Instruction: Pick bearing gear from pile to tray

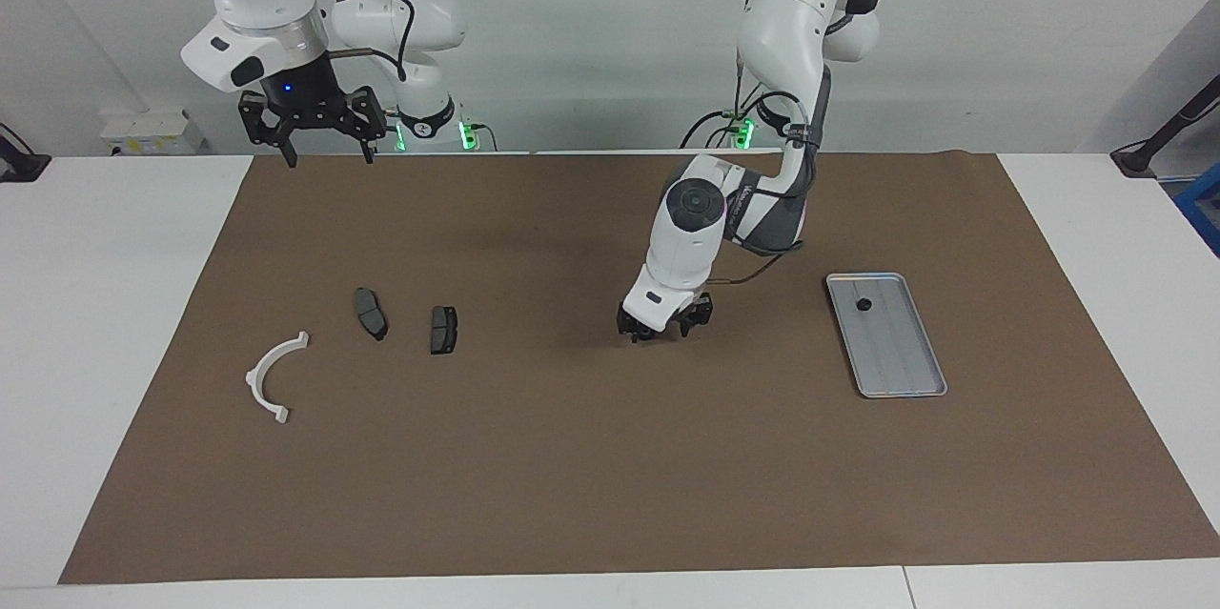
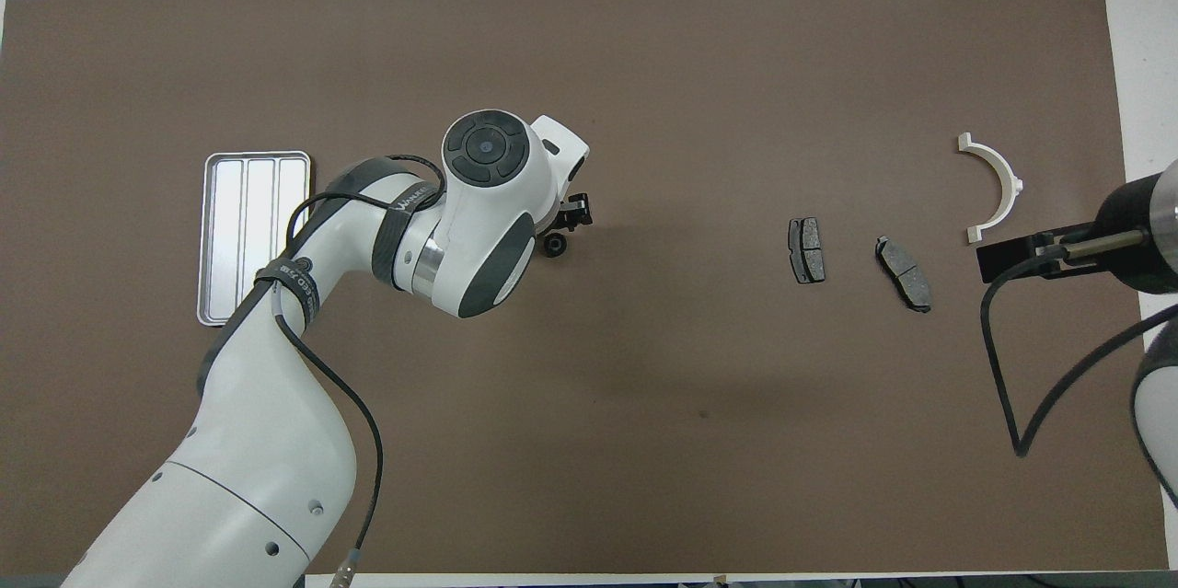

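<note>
My left gripper [image 1: 664, 328] is down at the mat in the middle of the table, fingers apart. In the overhead view a tiny black round piece [image 2: 554, 245] shows right at the left gripper [image 2: 563, 231], partly under the hand; I cannot tell if the fingers touch it. The silver tray [image 1: 886, 333] lies toward the left arm's end, with one black round piece [image 1: 864, 304] in it. In the overhead view the left arm hides part of the tray [image 2: 253, 238]. My right gripper [image 1: 313, 128] waits raised and open over the right arm's end of the mat.
The rest of the pile lies toward the right arm's end: two dark brake pads [image 1: 371, 313] [image 1: 443, 329] and a white half-ring bracket [image 1: 272, 378]. A brown mat [image 1: 610, 495] covers the table.
</note>
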You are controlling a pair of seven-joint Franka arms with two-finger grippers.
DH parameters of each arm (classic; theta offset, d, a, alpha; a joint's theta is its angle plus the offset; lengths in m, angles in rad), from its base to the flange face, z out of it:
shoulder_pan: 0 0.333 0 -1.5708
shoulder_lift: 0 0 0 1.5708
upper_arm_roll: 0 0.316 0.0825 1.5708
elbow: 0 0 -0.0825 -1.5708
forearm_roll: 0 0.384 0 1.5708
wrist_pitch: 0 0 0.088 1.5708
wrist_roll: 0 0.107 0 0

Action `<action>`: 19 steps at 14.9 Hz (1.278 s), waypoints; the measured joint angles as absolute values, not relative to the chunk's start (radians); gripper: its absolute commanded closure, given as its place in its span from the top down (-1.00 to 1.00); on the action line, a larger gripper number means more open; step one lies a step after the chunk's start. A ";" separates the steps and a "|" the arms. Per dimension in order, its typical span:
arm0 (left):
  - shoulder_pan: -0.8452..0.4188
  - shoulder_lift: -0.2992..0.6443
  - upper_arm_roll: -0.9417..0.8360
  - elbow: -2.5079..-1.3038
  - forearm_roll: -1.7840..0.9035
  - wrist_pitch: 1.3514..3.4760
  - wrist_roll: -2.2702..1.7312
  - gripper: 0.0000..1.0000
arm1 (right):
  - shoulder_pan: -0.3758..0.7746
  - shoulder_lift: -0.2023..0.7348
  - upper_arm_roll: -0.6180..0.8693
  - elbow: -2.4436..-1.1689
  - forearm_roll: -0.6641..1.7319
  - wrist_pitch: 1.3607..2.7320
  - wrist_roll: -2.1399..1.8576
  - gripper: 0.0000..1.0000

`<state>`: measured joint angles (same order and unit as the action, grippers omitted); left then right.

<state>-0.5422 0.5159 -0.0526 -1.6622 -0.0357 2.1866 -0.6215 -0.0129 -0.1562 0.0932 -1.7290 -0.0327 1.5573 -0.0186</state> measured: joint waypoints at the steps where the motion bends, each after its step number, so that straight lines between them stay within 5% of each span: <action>1: -0.543 0.511 -0.053 -1.674 -0.036 2.190 -0.622 0.84 | -0.013 -0.156 0.093 -1.724 -0.019 1.550 -0.005 1.00; 19: -0.609 0.493 -0.052 -1.729 -0.036 2.236 -0.702 0.80 | -0.016 -0.137 0.097 -1.716 -0.004 1.617 0.091 1.00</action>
<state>-0.6091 0.4928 -0.0524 -1.7287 -0.0357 2.2364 -0.7015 -0.0163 -0.1369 0.0965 -1.7158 -0.0041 1.6169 0.0913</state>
